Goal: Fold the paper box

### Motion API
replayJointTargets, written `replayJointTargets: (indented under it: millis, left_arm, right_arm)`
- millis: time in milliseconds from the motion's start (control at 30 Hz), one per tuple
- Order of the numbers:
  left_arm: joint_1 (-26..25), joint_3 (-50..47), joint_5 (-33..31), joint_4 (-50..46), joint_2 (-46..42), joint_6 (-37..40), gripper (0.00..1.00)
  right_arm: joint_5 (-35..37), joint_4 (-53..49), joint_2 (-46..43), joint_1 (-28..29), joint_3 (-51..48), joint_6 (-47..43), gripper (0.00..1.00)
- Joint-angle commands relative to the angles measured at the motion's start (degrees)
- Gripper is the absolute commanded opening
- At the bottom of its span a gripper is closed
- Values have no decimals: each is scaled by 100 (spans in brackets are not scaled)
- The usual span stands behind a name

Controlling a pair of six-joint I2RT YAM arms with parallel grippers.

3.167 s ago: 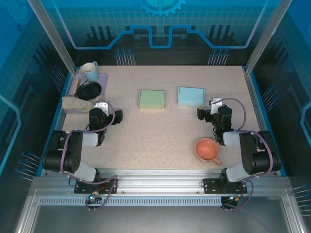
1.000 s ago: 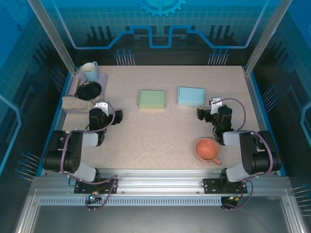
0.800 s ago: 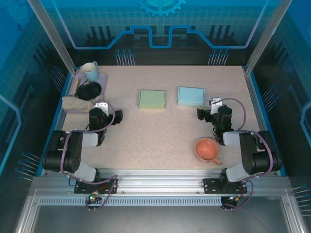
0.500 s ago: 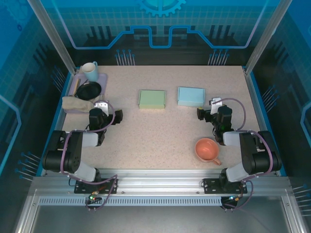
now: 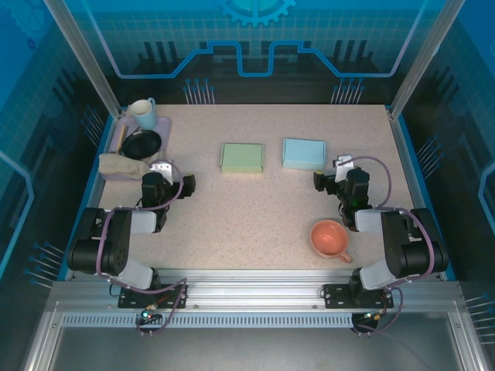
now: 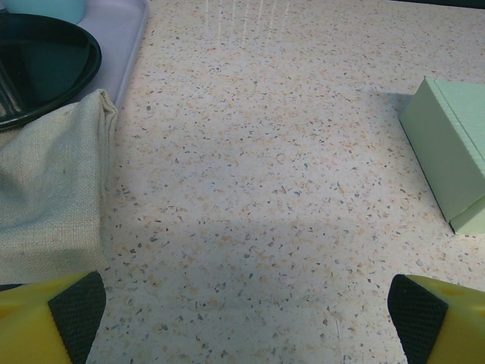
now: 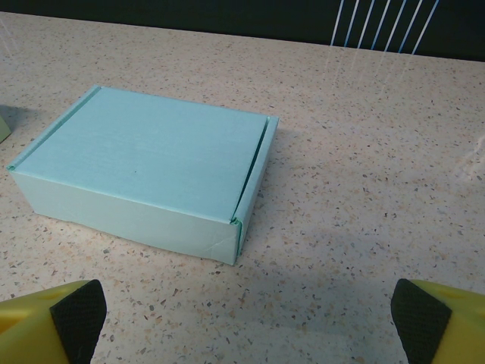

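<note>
**benchrat:** Your two paper boxes are lying flat near the middle of the table [image 5: 255, 220]. The green box [image 5: 242, 158] is on the left and the blue box [image 5: 303, 153] on the right, with a gap between them. Both look closed up, lids down.

**yam_fan:** Yep. Your right gripper [image 7: 242, 315] sits low over the tabletop just short of the blue box, jaws spread wide. From the wrist camera you can see a seam running along the box's right side.

**benchrat:** Same deal with your left gripper [image 6: 244, 318]: jaws spread wide over bare table. The green box is ahead and off to its right. The cloth [image 6: 45, 197] is on its left, draped off the tray [image 6: 125, 34] beside the black bowl [image 6: 42, 64]. The mug [image 5: 143, 114] stands at the tray's far end.

**yam_fan:** The pink cup [image 5: 329, 237] sits by your right arm, well apart from both boxes.
</note>
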Motion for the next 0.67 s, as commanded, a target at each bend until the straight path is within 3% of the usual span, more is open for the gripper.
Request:
replayJointTargets:
  millis: [0, 633]
  left_arm:
    - [-1, 125, 18, 148, 9, 106, 99]
    - [-1, 144, 17, 125, 12, 106, 99]
  right_arm:
    - [-43, -28, 57, -4, 65, -65, 100]
    - [-43, -28, 57, -2, 65, -66, 100]
